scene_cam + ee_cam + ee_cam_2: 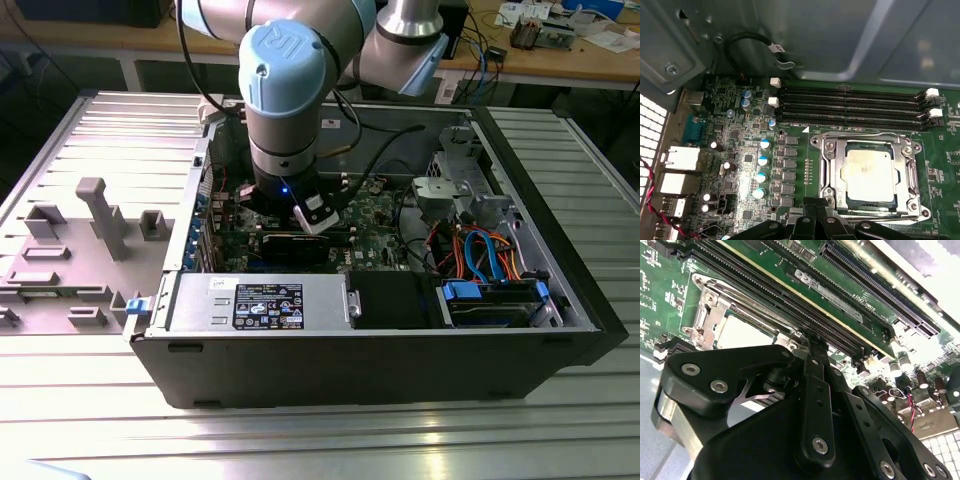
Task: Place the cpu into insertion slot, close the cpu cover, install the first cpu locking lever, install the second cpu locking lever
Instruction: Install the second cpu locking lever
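The open computer case (400,330) lies on its side on the ribbed metal desk (300,430), with the green motherboard (740,165) flat on its floor. The arm (285,110) reaches down into the case, and the gripper (815,220) hangs just above the board beside the socket. The cpu (871,175) sits in the insertion slot (847,200), silver-grey top facing up. The cpu cover (827,160) lies flat over it, framing the chip through its square cut-out. Long black memory slots (850,107) run along the board just beside the socket. The jaws are closed; nothing is seen between them.
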